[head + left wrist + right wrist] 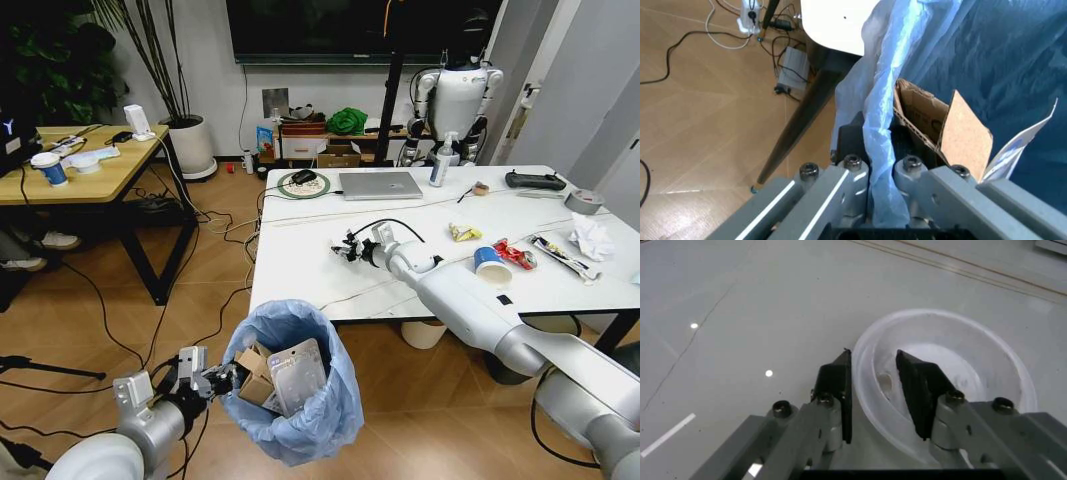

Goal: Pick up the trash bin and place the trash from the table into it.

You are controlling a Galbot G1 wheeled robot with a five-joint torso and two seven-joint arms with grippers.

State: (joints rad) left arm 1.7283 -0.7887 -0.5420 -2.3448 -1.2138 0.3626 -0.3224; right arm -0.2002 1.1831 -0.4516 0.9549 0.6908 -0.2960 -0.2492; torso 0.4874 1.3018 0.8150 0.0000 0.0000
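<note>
While the left gripper [222, 379] is clamping the rim of the trash bin [292, 390] at lower centre, the right gripper [873, 390] is closing on a clear lid [953, 385] on the table [300, 260], mid-frame; lifting and carrying it binward looks next

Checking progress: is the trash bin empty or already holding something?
Holding something: the trash bin, gripped at its rim by the left gripper, has a brown cardboard packet and a white sheet inside.

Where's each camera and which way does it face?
Head view: from the robot's head, down onto the white veined table; both arms show.
Left wrist view: behind the left claw, facing the blue-bagged round trash bin.
Right wrist view: behind the right claw, facing a clear round plastic lid.
Head and left wrist share the bin.
</note>
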